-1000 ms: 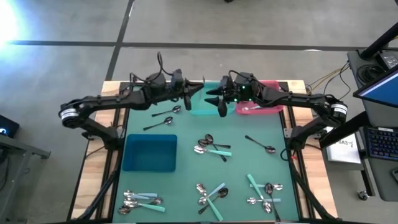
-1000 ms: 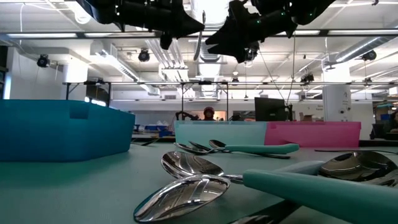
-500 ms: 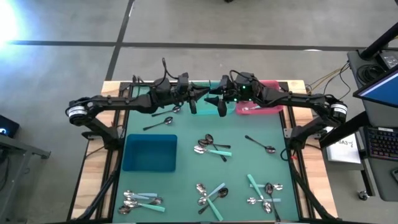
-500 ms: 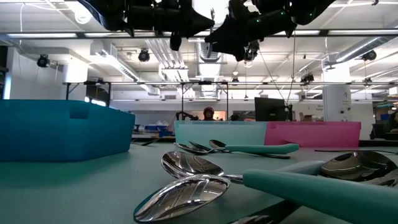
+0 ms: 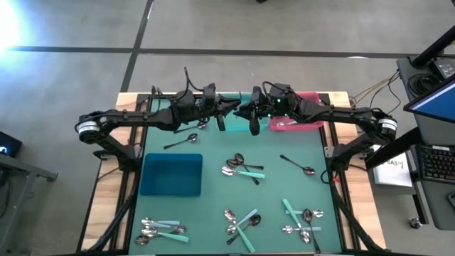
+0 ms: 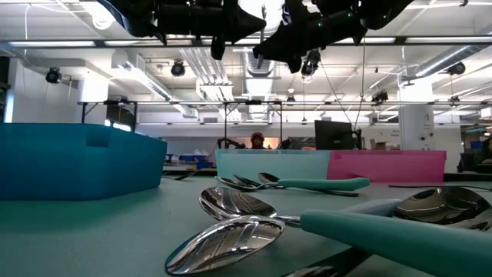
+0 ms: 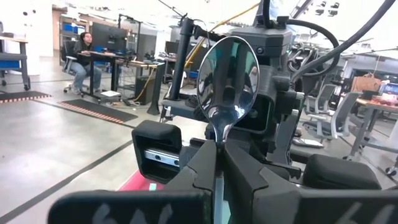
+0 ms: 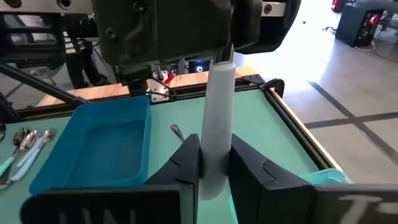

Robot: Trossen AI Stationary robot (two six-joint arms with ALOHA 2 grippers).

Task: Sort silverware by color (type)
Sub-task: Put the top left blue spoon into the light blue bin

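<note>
the left gripper (image 7: 217, 163) is closed on the neck of a spoon (image 7: 227, 81), and its pale handle (image 8: 217, 118) is clamped by the right gripper (image 8: 211, 163). both are met above the teal bin (image 5: 231, 125); other spoons (image 5: 242, 168) lie scattered on the mat.

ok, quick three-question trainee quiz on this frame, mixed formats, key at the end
1. True or false: the blue bin holds spoons.
2. The right gripper has its jaws shut on: A) a bin rim, B) the pale handle of a spoon, C) nothing.
3. In the left wrist view, what stands up past the jaws of the left gripper?

Key:
1. False; it is empty.
2. B.
3. The spoon's shiny bowl. Both grippers grip the same spoon.
</note>
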